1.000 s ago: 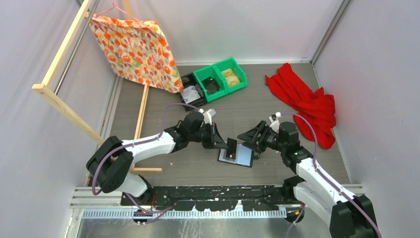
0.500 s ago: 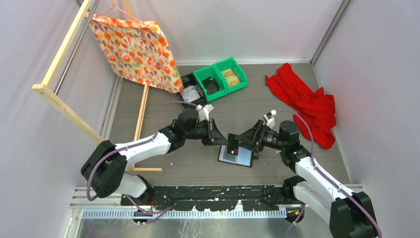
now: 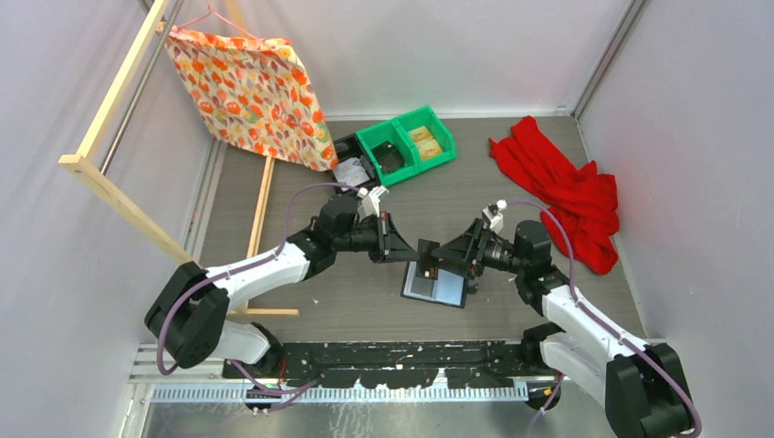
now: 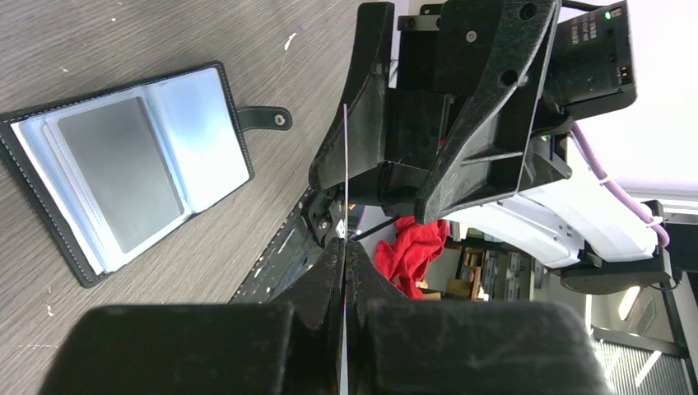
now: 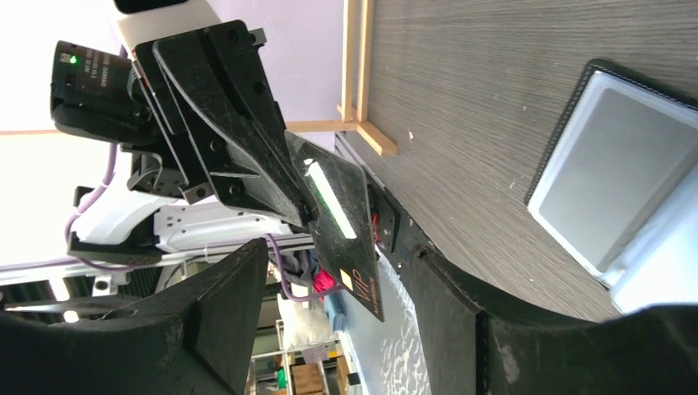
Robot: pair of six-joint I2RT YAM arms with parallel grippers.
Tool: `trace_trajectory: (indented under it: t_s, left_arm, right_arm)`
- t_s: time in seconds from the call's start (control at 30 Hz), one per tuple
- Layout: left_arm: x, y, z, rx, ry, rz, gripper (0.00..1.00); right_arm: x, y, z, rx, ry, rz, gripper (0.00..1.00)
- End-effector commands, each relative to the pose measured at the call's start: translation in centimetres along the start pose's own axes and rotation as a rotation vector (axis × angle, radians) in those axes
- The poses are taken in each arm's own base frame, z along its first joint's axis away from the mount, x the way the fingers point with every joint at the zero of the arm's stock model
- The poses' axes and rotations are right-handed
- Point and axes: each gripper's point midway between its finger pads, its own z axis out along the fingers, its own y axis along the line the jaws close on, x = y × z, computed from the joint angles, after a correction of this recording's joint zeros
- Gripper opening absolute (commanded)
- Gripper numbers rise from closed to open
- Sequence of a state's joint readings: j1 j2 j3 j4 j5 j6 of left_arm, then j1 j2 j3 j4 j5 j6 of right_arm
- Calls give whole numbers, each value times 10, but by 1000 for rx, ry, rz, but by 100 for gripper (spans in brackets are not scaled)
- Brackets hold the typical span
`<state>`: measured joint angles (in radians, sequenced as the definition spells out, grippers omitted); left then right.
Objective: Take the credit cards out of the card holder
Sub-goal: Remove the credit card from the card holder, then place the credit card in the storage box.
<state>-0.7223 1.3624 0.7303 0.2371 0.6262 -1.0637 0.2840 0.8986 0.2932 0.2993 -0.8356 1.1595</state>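
Left gripper (image 4: pixel 344 255) is clamped on one edge of a dark card (image 5: pixel 346 210), holding it upright in the air well above the wallet (image 4: pixel 206 123). Right gripper (image 5: pixel 337 251) is spread wide, a finger on each side of the card's free end, neither touching it as far as I can tell. The wallet lies open and flat, with a grey card (image 4: pixel 123 173) showing in one sleeve. The dark card looks light, thin, stiff and slick, so a corner pinch could let it twist or slip; a hold should land flat on both faces, well in from the edge
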Motion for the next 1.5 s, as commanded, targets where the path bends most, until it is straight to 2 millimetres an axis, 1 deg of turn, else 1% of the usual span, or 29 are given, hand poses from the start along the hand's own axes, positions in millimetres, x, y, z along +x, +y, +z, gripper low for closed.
trace_trajectory:
  t_s: [0.0,0.13,0.2,0.27,0.37,0.5,0.6,0.63,0.7,0.73,0.8,0.87,0.9,0.93,0.97,1.03,1.07,1.17,1.2,1.23,1.27,1.3,1.33,1.37,1.4,1.43,1.47]
  left_arm:
    - [-5,-25,-8,97,-8,36,0]
    - [-7,-31,-9,118,-12,39,0]
    - [-9,-33,-10,124,-15,40,1]
    - [-9,-34,-11,130,-7,37,1]
    - [-9,-34,-13,137,-3,29,0]
    - [-10,-32,-16,134,-12,25,0]
    - [-11,-32,-17,136,-13,24,1]
    - [-11,-32,-17,135,-12,26,1]
    - [-14,-27,-18,98,-18,19,1]
    - [-17,-24,-21,65,-21,19,1]
    - [-26,-22,-32,-10,-48,42,15]
    - [-34,-16,-50,-108,-79,79,29]
    - [-39,-17,-60,-150,-103,101,36]
    - [-41,-12,-74,-219,-128,102,41]
    - [-44,-14,-86,-258,-146,122,42]
    - [-52,-17,-110,-348,-213,154,43]
    - [-57,-19,-123,-393,-264,169,43]
    - [-58,-27,-152,-449,-359,190,42]
    - [-58,-29,-159,-456,-387,192,43]
    - [-57,-30,-166,-462,-415,194,43]
    - [-57,-31,-171,-469,-437,191,43]
    - [-56,-30,-175,-476,-454,186,43]
    - [-54,-29,-179,-480,-464,182,43]
    - [-52,-28,-181,-485,-470,176,43]
    - [-51,-28,-183,-486,-476,171,43]
    - [-49,-26,-184,-489,-479,165,43]
    - [-48,-25,-186,-494,-481,163,43]
  right_arm:
    - [2,21,-2,-116,30,-26,67]
    - [3,38,-3,-188,55,-29,62]
    - [2,40,-3,-193,54,-33,59]
    - [1,40,-2,-192,52,-34,54]
    - [0,39,-1,-192,52,-28,42]
    - [0,36,1,-197,65,-14,20]
    - [0,32,2,-189,68,-5,5]
    - [0,31,2,-184,65,-3,2]
    - [-3,26,4,-156,56,-12,1]
    - [-4,20,6,-119,51,0,1]
    - [-9,14,6,-70,19,-8,1]
    - [-17,8,6,-11,-29,-12,1]
    - [-22,7,6,13,-56,-13,1]
    - [-32,4,7,44,-104,-5,1]
    - [-38,5,8,65,-127,-3,1]
    - [-57,11,12,99,-191,5,1]
    - [-71,11,15,140,-244,12,1]
    - [-105,24,25,244,-393,-29,1]
    - [-116,26,30,280,-448,-35,1]
    - [-130,32,37,301,-496,-21,1]
    - [-140,26,43,330,-533,10,1]
    - [-154,26,53,341,-567,30,1]
    - [-169,35,64,326,-599,36,1]
    - [-181,27,74,355,-636,49,1]
    - [-198,39,86,349,-674,40,1]
    - [-208,43,99,358,-702,33,1]
    - [-220,43,110,372,-732,31,1]
